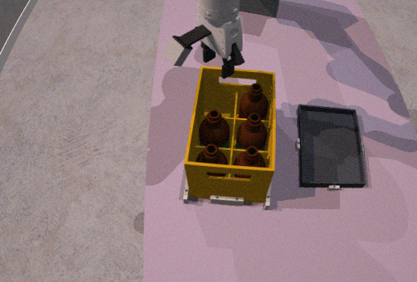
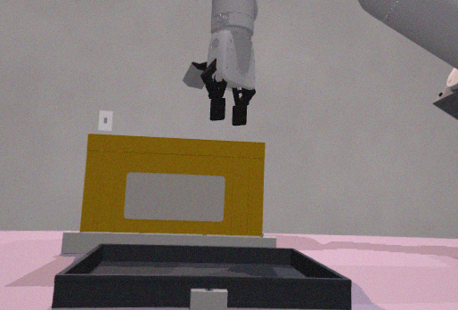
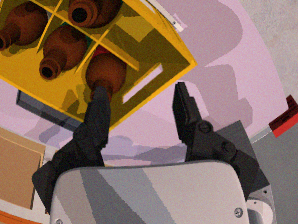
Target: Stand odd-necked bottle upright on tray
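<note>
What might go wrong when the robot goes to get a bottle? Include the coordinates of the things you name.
The tool (image 1: pixel 219 66) (image 2: pixel 228 115) (image 3: pixel 140 96) is open above the yellow crate (image 1: pixel 229 185) (image 2: pixel 174 226), so coming down crooked might bump its wall.

The bottles stand close together, so a finger could knock a neighbour.

Their necks look very alike, so it might pick the wrong one.

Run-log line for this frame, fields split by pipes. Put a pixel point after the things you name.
gripper (image 1: pixel 218 66) (image 2: pixel 228 115) (image 3: pixel 140 96): open, above crate (image 1: pixel 229 185) (image 2: pixel 174 158) (image 3: pixel 150 95) | five brown bottles: in crate | black tray (image 1: pixel 333 185) (image 2: pixel 202 292) (image 3: pixel 47 111): no bottle

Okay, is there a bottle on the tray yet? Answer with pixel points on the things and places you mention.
No, the tray (image 1: pixel 360 147) (image 2: pixel 202 291) holds no bottle in the top view.
</note>
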Tool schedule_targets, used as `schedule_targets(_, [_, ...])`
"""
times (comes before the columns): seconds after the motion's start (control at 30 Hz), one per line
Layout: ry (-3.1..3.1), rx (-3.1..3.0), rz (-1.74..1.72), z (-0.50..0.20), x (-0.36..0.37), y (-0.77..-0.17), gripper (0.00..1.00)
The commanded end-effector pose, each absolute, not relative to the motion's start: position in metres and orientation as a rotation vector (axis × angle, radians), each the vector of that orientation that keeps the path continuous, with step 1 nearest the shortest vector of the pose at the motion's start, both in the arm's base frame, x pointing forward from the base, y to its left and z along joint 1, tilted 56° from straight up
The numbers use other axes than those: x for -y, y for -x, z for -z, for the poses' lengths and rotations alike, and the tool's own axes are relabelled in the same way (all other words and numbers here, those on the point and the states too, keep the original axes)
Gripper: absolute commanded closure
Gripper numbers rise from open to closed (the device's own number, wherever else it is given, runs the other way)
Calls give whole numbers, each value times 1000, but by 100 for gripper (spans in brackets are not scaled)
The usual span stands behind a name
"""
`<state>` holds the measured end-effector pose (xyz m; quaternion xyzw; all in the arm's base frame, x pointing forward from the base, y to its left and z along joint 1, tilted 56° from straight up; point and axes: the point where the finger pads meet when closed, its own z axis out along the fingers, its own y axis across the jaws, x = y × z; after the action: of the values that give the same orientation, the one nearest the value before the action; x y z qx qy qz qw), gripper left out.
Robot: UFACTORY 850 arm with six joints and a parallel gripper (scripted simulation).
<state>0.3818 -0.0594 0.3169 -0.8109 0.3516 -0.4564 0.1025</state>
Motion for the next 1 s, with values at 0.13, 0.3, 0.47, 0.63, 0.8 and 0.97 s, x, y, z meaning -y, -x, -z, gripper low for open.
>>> schedule_targets(0.13, [2394, -1038, 1348, -318, 59, -381, 100])
schedule_targets(0.3, [2394, -1038, 1348, -318, 59, -381, 100])
schedule_targets(0.47, [2394, -1038, 1348, -318, 59, -381, 100])
schedule_targets(0.63, [2394, -1038, 1348, -318, 59, -381, 100])
schedule_targets(0.8, [2394, -1038, 1348, -318, 59, -381, 100])
schedule_targets(0.97, [2394, -1038, 1348, -318, 59, -381, 100])
